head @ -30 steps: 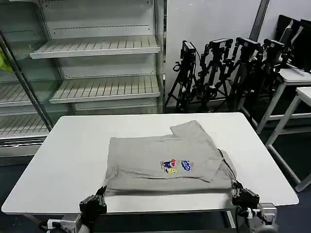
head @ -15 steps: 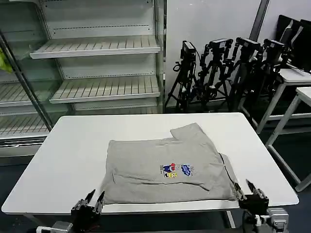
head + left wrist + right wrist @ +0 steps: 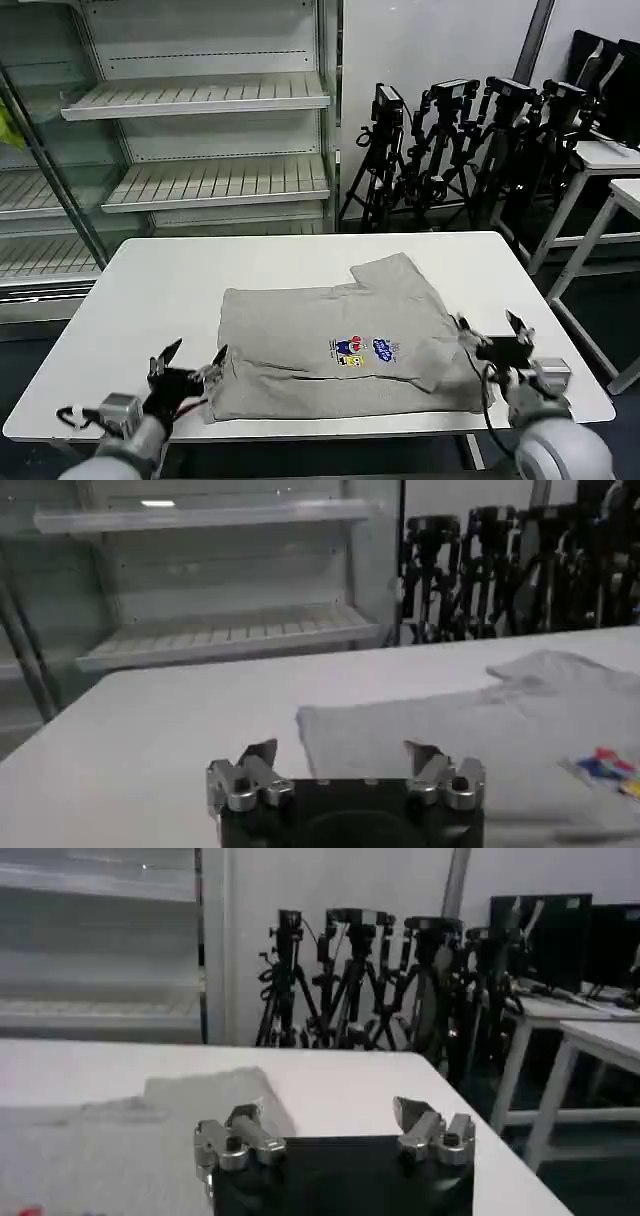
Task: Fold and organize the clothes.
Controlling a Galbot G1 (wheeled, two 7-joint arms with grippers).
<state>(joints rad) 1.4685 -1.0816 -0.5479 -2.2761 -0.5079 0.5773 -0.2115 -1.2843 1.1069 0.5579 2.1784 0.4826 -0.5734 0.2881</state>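
Note:
The clothes are one light grey shirt (image 3: 340, 340), folded into a rough rectangle on the white table (image 3: 150, 300), with a small multicoloured print (image 3: 362, 350) facing up and one sleeve (image 3: 390, 272) pointing to the far side. My left gripper (image 3: 192, 358) is open at the shirt's near left corner, with nothing between its fingers. My right gripper (image 3: 490, 330) is open beside the shirt's near right corner, also holding nothing. The left wrist view has the left gripper (image 3: 342, 756) facing the shirt (image 3: 450, 735). The right wrist view has the right gripper (image 3: 330, 1114) with the shirt (image 3: 120, 1138) to one side.
Empty white shelving (image 3: 200, 100) stands behind the table on the left. A row of black camera tripods (image 3: 470, 140) stands at the back right, with further white tables (image 3: 610, 190) at the far right. The table's left part is bare.
Both grippers have let go of the shirt's near edge and opened. They have risen from just above the table's front edge to the shirt's near corners. The shirt has settled flat.

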